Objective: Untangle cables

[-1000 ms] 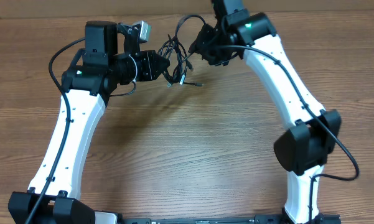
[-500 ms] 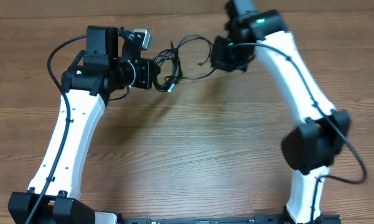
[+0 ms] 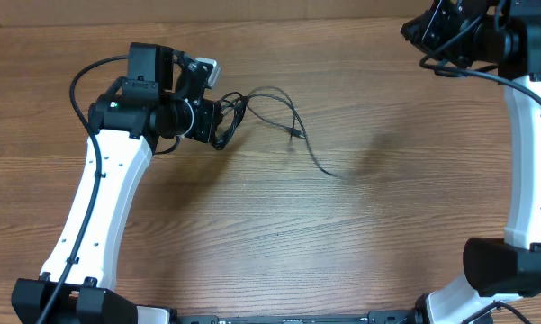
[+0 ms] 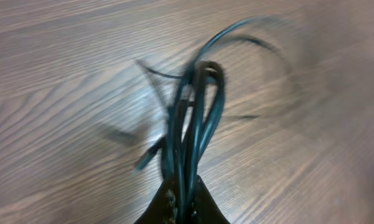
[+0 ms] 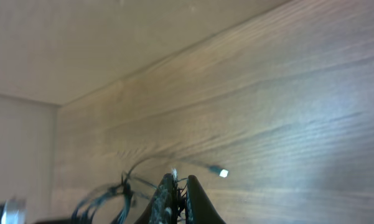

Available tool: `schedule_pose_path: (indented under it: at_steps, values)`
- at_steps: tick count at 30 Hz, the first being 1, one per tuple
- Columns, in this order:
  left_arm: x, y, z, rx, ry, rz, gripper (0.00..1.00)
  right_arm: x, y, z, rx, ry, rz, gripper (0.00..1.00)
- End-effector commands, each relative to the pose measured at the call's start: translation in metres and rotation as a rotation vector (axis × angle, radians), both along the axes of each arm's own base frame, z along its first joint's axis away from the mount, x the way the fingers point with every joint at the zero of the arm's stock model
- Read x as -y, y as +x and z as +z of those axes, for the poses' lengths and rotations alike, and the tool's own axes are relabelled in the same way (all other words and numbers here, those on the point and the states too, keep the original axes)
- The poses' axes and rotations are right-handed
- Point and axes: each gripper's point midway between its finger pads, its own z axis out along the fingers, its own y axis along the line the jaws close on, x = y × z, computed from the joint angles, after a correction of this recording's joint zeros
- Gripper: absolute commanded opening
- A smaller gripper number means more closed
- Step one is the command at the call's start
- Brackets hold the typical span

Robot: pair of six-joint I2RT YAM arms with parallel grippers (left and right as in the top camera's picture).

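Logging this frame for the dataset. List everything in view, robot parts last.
table: one, brown wood grain, under everything
wall: one, beige, beyond the table's far edge
cables: several, exact count unclear, black, bunched in the left end effector, one strand trailing right across the table
plug end: one, small, colour unclear, at a strand's tip right of the bunch
left arm: one, white with black joints, left side
right arm: one, white with black joints, right side
left end effector: one, black, shut on the cables
right end effector: one, black, shut, at the far right corner, no cable seen in it
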Motion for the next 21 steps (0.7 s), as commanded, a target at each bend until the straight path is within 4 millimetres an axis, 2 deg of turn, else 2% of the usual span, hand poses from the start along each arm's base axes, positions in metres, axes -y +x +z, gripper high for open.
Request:
schedule_pose_path:
  at_steps: [1, 3, 4, 5, 6, 7, 8, 9, 11, 17, 21]
  values:
    - [0.039, -0.017, 0.03, 0.09, -0.104, -0.222, 0.04, -0.011, 0.008, 0.001, 0.033, -0.01, 0.031, 0.04]
    - [0.051, -0.024, 0.035, 0.096, -0.151, -0.283, 0.04, -0.013, 0.01, 0.004, 0.047, -0.01, 0.036, 0.04]
    - [0.057, -0.027, 0.039, 0.1, -0.179, -0.315, 0.04, -0.014, 0.011, 0.004, 0.05, -0.01, 0.038, 0.07]
    - [0.063, -0.031, 0.043, 0.105, -0.212, -0.347, 0.04, -0.014, 0.011, 0.004, 0.05, -0.01, 0.039, 0.18]
    - [0.069, -0.036, 0.049, 0.106, -0.256, -0.377, 0.04, -0.014, 0.01, 0.003, 0.047, -0.012, 0.041, 0.39]
    - [0.072, -0.038, 0.052, 0.106, -0.279, -0.39, 0.04, -0.014, 0.009, 0.002, 0.04, -0.012, 0.042, 0.51]
    - [0.074, -0.04, 0.055, 0.107, -0.297, -0.401, 0.04, -0.014, 0.008, 0.001, 0.037, -0.014, 0.044, 0.57]
    - [0.078, -0.042, 0.061, 0.111, -0.329, -0.421, 0.04, -0.014, 0.005, -0.001, 0.024, -0.018, 0.049, 0.69]
    - [0.083, -0.046, 0.072, 0.121, -0.371, -0.447, 0.04, -0.015, 0.002, -0.004, 0.012, -0.028, 0.061, 0.73]
    - [0.094, -0.053, 0.112, 0.184, -0.477, -0.525, 0.04, -0.025, -0.01, -0.007, -0.01, -0.01, 0.145, 0.75]
    - [0.094, -0.05, 0.135, 0.199, -0.5, -0.5, 0.04, -0.034, -0.019, -0.009, -0.031, 0.02, 0.2, 0.75]
